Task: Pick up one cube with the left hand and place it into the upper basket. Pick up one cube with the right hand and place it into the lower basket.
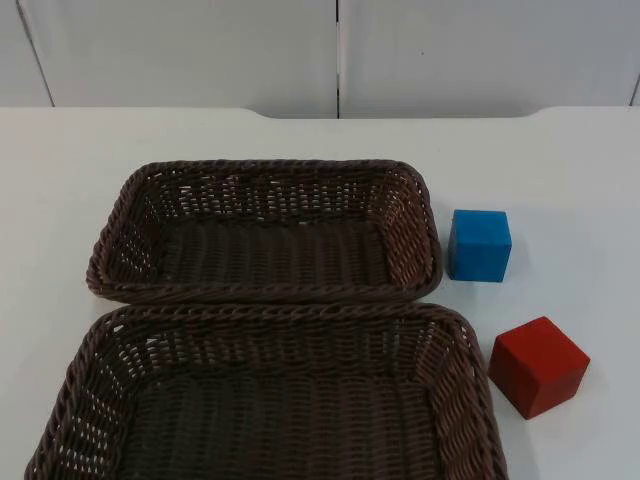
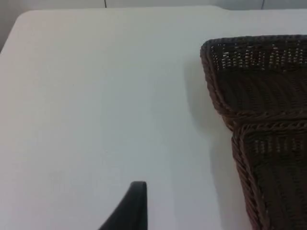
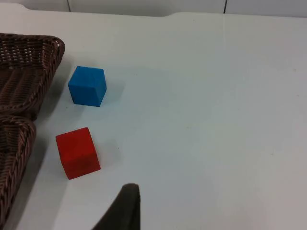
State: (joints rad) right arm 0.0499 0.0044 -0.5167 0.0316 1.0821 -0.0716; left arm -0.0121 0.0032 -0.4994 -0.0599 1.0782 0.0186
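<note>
White table top (image 1: 80,160) ending at grey partition wall (image 1: 180,50). Upper basket (image 1: 265,290), lower basket (image 1: 280,312) touching; blue cube (image 1: 478,245), red cube (image 1: 538,366) just beside, awaiting pickup. Left gripper (image 2: 132,206), right gripper (image 3: 125,207) waiting above table; finger opening: cannot tell.

A plain white, matte surface (image 1: 300,135) is seen, lit evenly and marked only by soft shadows. Its far edge is rounded at the corners and has a shallow recess cut into the middle. Behind that edge, a light grey partition wall (image 1: 180,50) is set upright, divided into panels by thin dark vertical seams.
</note>
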